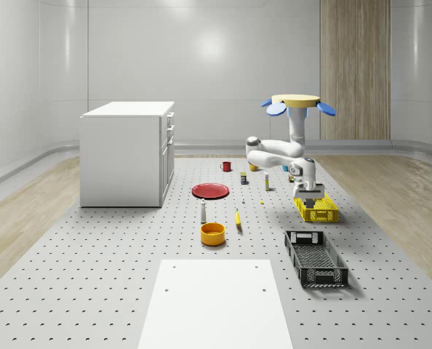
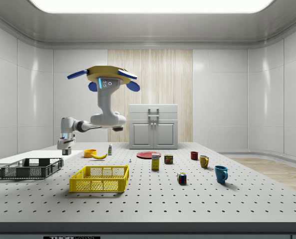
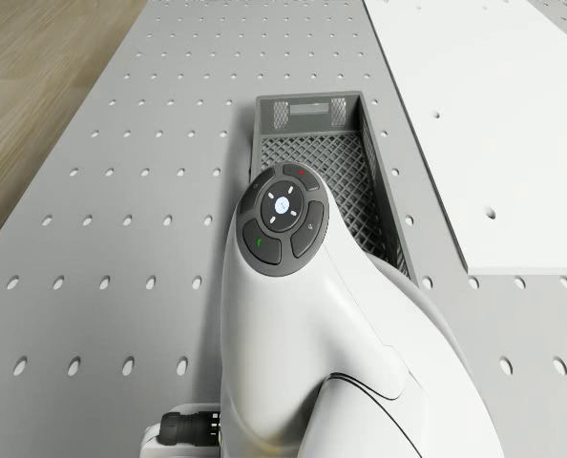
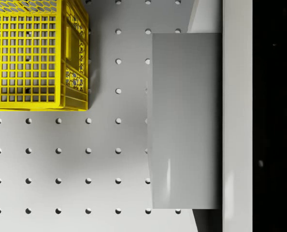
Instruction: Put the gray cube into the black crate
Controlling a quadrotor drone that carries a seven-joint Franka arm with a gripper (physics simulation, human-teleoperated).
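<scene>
The drone (image 1: 296,103) hovers above the table (image 1: 92,254), near the yellow crate (image 1: 316,209). Its white arm (image 3: 293,315) bends down to the gripper (image 1: 308,193), which hangs a little above the table beside that crate's corner (image 4: 75,92). In the wrist view the gray cube (image 4: 184,121) sits close to the camera with perforated table under it, and the gripper is shut on it. The black crate (image 1: 316,258) lies empty on the table, nearer the whole-scene view's front, with a gap between it and the yellow crate. In the side view the gripper (image 2: 65,147) hangs just above the black crate's (image 2: 31,168) end.
A white cabinet (image 1: 127,153) stands at the whole-scene view's left. A red plate (image 1: 210,190), orange bowl (image 1: 212,233), banana (image 1: 238,218), small bottle (image 1: 203,211), mugs (image 2: 221,174) and cans (image 2: 155,162) dot the middle. A white panel (image 1: 216,305) lies at the front.
</scene>
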